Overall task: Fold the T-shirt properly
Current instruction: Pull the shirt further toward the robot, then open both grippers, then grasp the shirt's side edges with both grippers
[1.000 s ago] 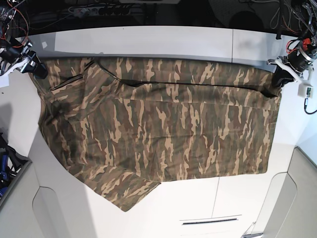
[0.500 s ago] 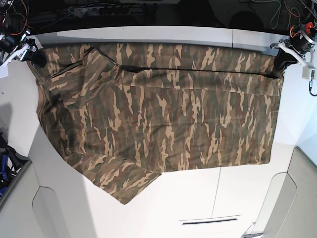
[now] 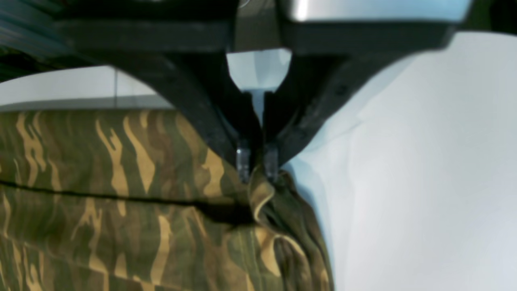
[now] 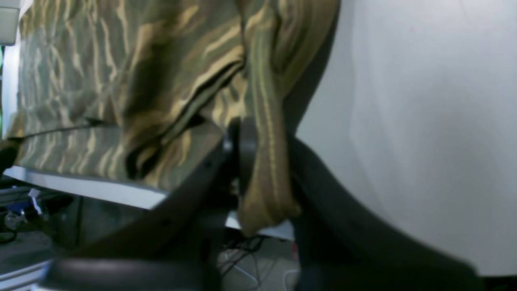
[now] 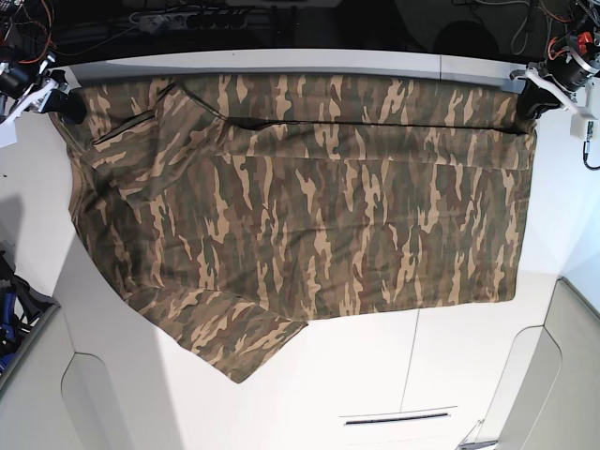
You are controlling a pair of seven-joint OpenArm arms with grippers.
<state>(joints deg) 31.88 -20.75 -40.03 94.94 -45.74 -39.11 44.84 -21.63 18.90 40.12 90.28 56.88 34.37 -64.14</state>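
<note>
White surface (image 5: 309,394), dark clutter beyond its far edge. My left hand (image 3: 257,163) is clenched on a bunched corner of the T-shirt (image 5: 300,216); its fingertips (image 3: 243,158) are blurred. My right hand (image 4: 262,161) grips a rolled cloth edge, its lower half out of focus. In the base view I see the shirt spread flat between both hands, one sleeve reaching toward the near edge; the collar I cannot make out.
</note>
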